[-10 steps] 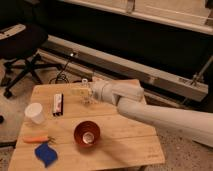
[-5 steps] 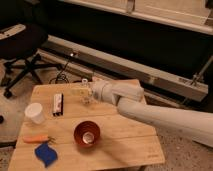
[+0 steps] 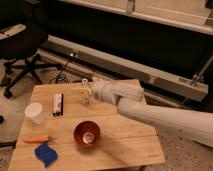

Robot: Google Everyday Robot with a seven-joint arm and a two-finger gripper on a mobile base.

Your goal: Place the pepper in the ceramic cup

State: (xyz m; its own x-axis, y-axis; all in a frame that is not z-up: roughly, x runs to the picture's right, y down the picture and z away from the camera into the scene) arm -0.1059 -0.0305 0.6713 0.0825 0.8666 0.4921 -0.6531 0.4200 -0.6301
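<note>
Pepper [image 3: 35, 139]: slender, orange, smooth. You'll find it lying flat at the table's [image 3: 125, 147] front-left, long axis running left-right, well apart from your gripper. Cup [image 3: 35, 113]: plain white, round, tapered, upright just behind the pepper, not touching. Bowl [image 3: 87, 133]: glossy red, to its right. Table is pale wood planks. Your gripper [image 3: 82, 94] hangs over the back edge, fingers apart, empty.

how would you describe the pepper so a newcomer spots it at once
Start at the wooden table and go to its near left corner, far from the gripper near the back edge. The pepper lies flat there, between the white cup and a blue object: the only thin orange thing.
</note>
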